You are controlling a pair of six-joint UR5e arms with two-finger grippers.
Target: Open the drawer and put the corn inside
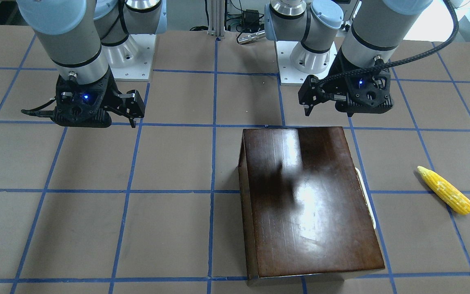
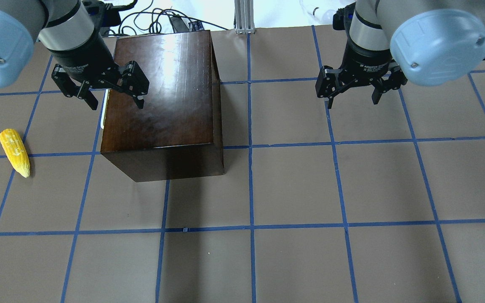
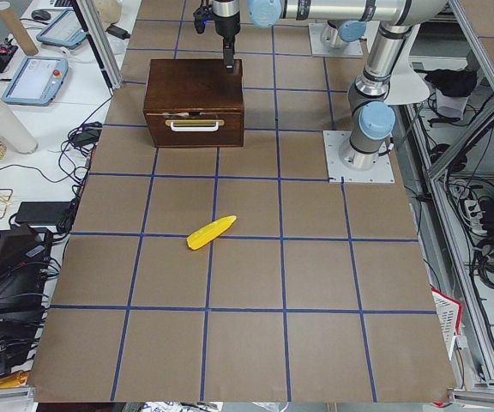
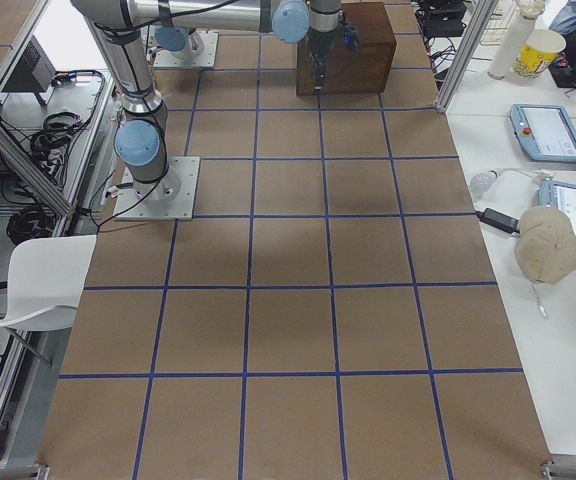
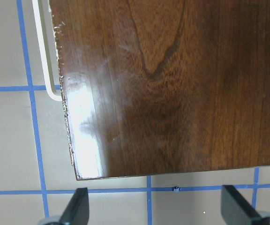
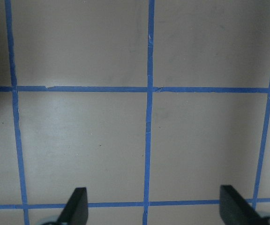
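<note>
The dark-brown wooden box point(image 2: 162, 92) stands on the table with its drawer point(image 3: 194, 129) pushed in. The whitish handle point(image 3: 195, 124) faces the table's left end and also shows in the left wrist view point(image 5: 43, 51). My left gripper point(image 2: 116, 101) is open and empty above the box's top point(image 5: 172, 84), near the handle-side edge. The yellow corn point(image 2: 14, 152) lies on the table left of the box, well apart from it; it also shows in the front-facing view point(image 1: 445, 190). My right gripper point(image 2: 352, 101) is open and empty above bare table point(image 6: 149, 131).
The table is brown paper with a blue tape grid point(image 2: 251, 227). Both arm bases point(image 1: 300, 61) stand at the robot's edge. Cables and an aluminium post point(image 2: 242, 17) lie beyond the far edge.
</note>
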